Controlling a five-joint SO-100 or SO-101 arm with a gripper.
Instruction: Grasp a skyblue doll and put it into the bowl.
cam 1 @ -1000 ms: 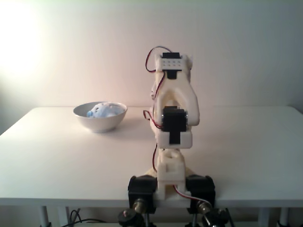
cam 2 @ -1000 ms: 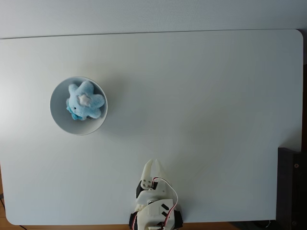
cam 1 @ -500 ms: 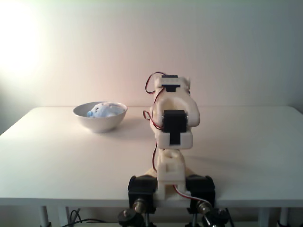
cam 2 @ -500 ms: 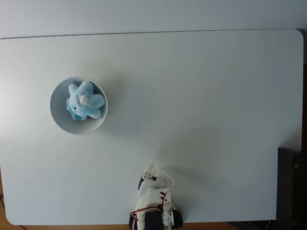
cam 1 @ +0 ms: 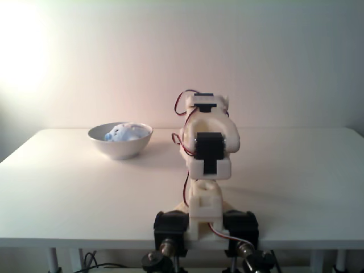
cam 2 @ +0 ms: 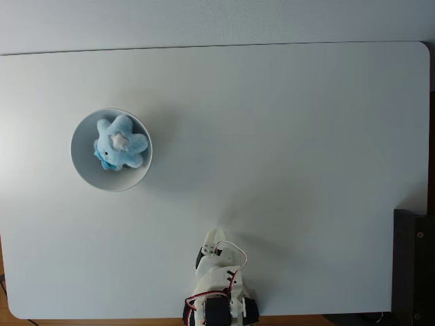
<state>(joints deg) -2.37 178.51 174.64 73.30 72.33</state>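
One white table (cam 2: pixel 292 136) is seen from straight above in a fixed view, and most of its surface lies bare. Its far edge runs along the top of that view, with a rounded corner at the upper right, and its near edge runs along the bottom, where the arm (cam 2: pixel 219 299) is mounted. A dark block (cam 2: pixel 413 265) stands just past the table's right edge, low in that view. Broad open surface is left between the arm and the right edge, and between the arm and the far edge.

The bowl (cam 2: pixel 81 166) is placed on the left part of the table, well apart from the arm and clear of every edge. The doll (cam 2: pixel 121 142) is seen lying inside the bowl, within the rim, with a pale star-shaped patch facing up. In the front fixed view the bowl (cam 1: pixel 122 148) is seen left of the arm (cam 1: pixel 207 148), and the doll (cam 1: pixel 124 132) shows just above the rim.

The arm is folded back over its base near the table's near edge. The gripper (cam 2: pixel 212 243) is seen in the view from above as a pale tip pointing toward the middle of the table. Nothing is held by it and nothing is touched by it. Its fingers are pressed together.
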